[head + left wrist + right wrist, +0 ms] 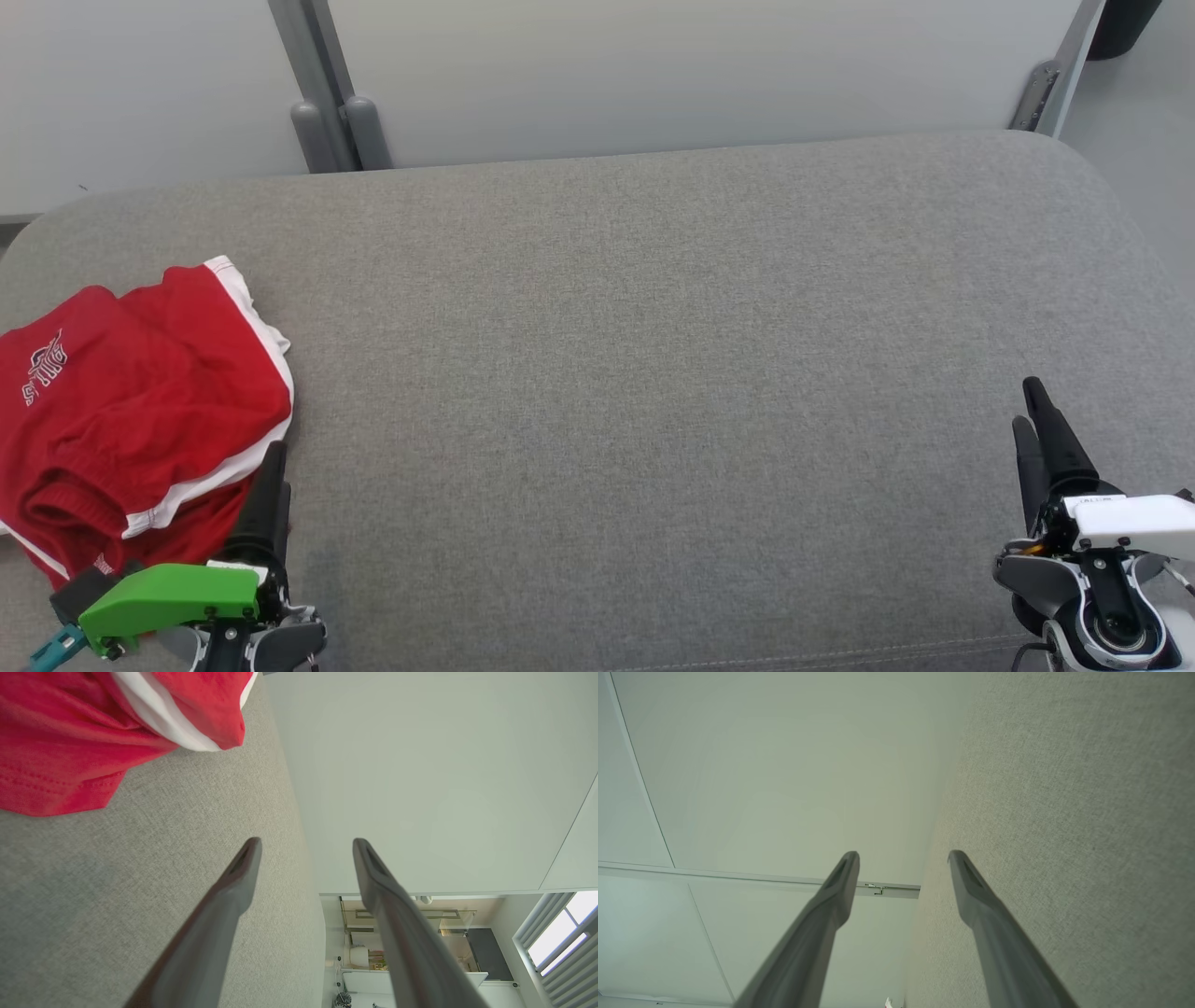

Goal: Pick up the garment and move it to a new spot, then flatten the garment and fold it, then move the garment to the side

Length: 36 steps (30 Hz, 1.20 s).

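I'm looking at the red shorts (131,411) lying at the far left edge of the grey padded top (653,373). They're bunched and doubled over, with white trim curling down the right side and the print facing up. Left gripper (273,467) is sitting just beside the shorts' lower right corner, fingers standing apart with nothing between them. In the left wrist view they're pointing past the cloth, not touching it. Right gripper (1027,403) is hovering at the far right of the top, well apart from the garment, fingers likewise spread and empty. I'm reading progress two ways. The shorts are lying off to the side, which fits the last step, but the pile is looking lumpy rather than a clean flat fold, which fits an untouched heap. I'm leaning towards nothing being verifiably done, so I'm treating pick-up, move, flatten, fold and set-aside as all open.
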Tool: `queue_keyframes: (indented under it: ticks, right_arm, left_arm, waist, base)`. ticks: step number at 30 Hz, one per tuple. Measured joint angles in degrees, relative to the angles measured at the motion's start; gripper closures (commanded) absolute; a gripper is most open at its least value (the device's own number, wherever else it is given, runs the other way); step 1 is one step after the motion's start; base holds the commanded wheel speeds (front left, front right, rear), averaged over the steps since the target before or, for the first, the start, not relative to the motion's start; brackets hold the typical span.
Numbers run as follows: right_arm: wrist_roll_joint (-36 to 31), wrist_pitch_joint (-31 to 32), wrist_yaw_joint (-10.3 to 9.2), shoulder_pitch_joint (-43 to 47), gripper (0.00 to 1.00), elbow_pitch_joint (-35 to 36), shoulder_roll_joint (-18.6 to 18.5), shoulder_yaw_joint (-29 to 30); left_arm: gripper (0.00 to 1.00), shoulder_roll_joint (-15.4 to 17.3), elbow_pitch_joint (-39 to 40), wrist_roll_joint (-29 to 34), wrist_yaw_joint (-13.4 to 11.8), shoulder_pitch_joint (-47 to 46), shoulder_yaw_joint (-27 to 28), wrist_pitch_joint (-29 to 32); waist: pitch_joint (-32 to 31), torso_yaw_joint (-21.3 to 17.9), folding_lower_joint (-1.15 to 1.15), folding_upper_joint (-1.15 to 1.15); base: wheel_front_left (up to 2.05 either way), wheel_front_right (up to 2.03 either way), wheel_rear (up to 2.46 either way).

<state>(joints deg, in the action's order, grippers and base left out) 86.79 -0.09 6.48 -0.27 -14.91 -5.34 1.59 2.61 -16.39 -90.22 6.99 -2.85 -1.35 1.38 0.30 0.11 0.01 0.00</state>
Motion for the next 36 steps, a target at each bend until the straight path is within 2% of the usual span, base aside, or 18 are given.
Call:
queue_keyframes:
  ticks: [6,14,24,26,28,36]
  right_arm:
    - [-6.0,-1.0,-0.14,0.2,0.00,1.2,-1.1,-0.9]
    - [-15.4,-2.4,-1.98,0.2,0.00,3.0,-2.5,-2.4]
    - [-28.0,-4.0,-3.78,0.2,0.00,3.8,-5.0,-5.6]
    - [-31.5,-4.5,-4.19,0.2,0.00,3.8,-5.8,-6.3]
    - [-33.7,-4.9,-5.05,0.2,0.00,3.8,-6.2,-6.8]
    - [-41.3,-6.0,-6.09,0.2,0.00,3.7,-7.2,-8.5]
  left_arm:
    - [0.00,0.6,0.2,4.0,0.0,0.0,-1.2,-1.4]
    - [0.00,2.1,0.6,11.2,-0.1,0.0,-3.0,-3.0]
    - [0.00,3.8,2.2,22.3,-1.9,0.0,-4.4,-4.8]
    - [0.00,4.3,2.7,26.7,-2.6,0.0,-4.6,-5.3]
    - [0.00,4.5,3.2,29.0,-3.1,0.0,-4.9,-5.7]
    - [0.00,5.3,4.4,38.2,-4.6,0.0,-6.4,-7.1]
  waist:
    - [0.1,0.1,0.00,0.00]
    - [0.3,0.3,0.00,0.00]
    - [0.5,0.5,0.00,0.00]
    - [0.5,0.6,0.00,0.00]
    - [0.5,0.6,0.00,0.00]
    - [0.6,0.7,0.00,0.00]
  base:
    - [0.00,0.00,0.00]
    - [0.00,0.00,0.00]
    - [0.00,0.00,0.00]
    - [0.00,0.00,0.00]
    - [0.00,0.00,0.00]
    - [0.00,0.00,0.00]
